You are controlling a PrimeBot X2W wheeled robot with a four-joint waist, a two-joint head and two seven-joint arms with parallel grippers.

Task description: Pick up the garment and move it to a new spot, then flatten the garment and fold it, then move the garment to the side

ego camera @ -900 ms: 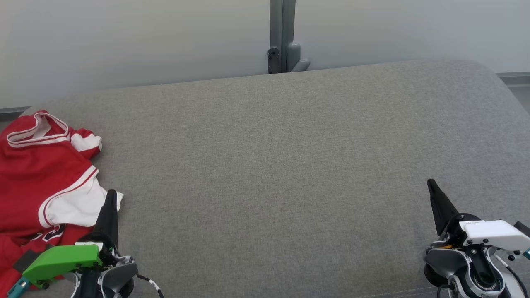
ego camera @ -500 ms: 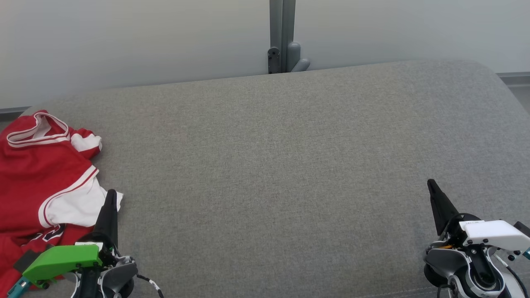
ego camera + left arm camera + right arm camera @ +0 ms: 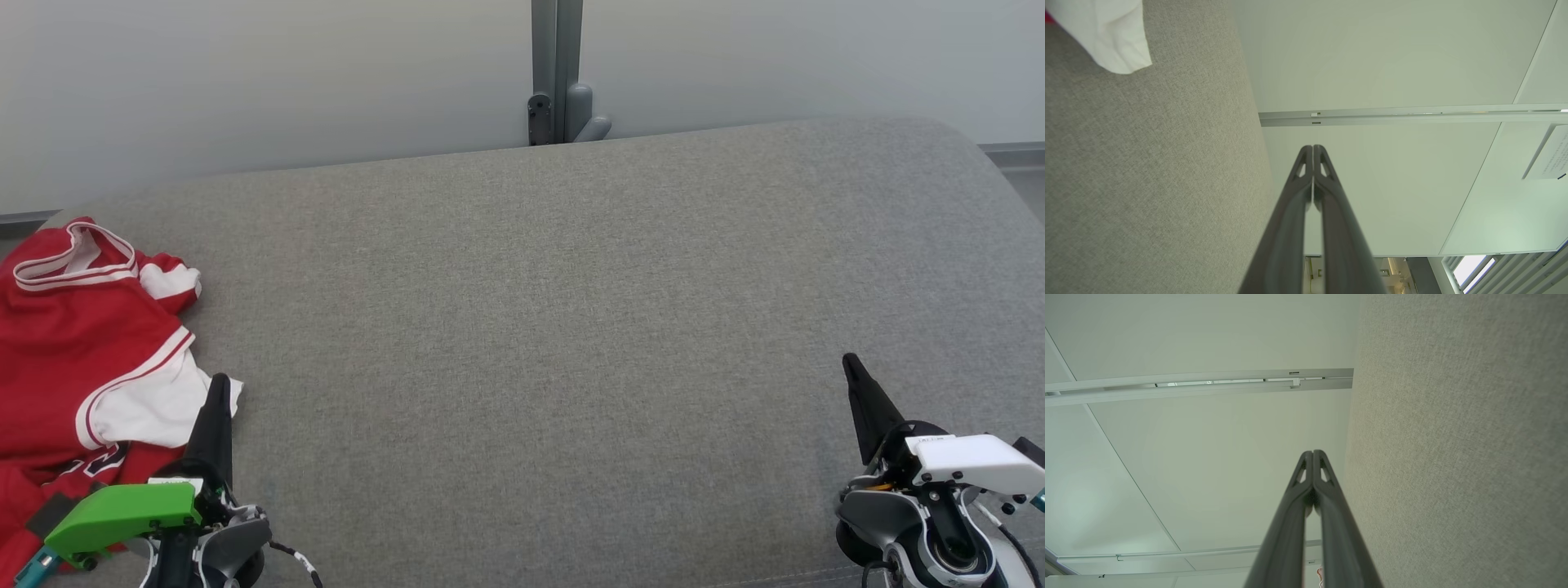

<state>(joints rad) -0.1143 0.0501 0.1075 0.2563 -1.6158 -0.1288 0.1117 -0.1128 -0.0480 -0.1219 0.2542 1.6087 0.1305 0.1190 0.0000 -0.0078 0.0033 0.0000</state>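
- Left tool [image 3: 218, 390] stands at the lower left of the head view. Its two dark fingers are pressed into a single point, clenched on nothing, with a green housing [image 3: 122, 510] below them.
- In the left wrist view the left tool [image 3: 1313, 152] has its fingers meeting from mid-length to the tips. Nothing lies between them, and the tips show against the pale wall [image 3: 1392, 61].
- Red with white trim, the garment [image 3: 73, 343] lies crumpled on the grey fabric counter [image 3: 571, 327] at the left edge of the head view, running off the frame there.
- The left tool's tip shows against the right edge of the garment's white part in the head view; I cannot tell from that view whether it touches.
- In the left wrist view a white corner of the garment [image 3: 1112, 38] sits in the upper left, apart from the fingers, with counter [image 3: 1147, 183] between them.
- Right tool [image 3: 851, 366] is at the lower right of the head view, clenched and empty, above a white housing [image 3: 976, 461]. It is well apart from the garment, across the counter.
- In the right wrist view the right tool [image 3: 1312, 455] has its tips together. The counter [image 3: 1453, 457] lies on the right, the wall [image 3: 1208, 457] on the left.
- A grey post [image 3: 555, 65] rises against the wall [image 3: 245, 82] at the top middle of the head view.
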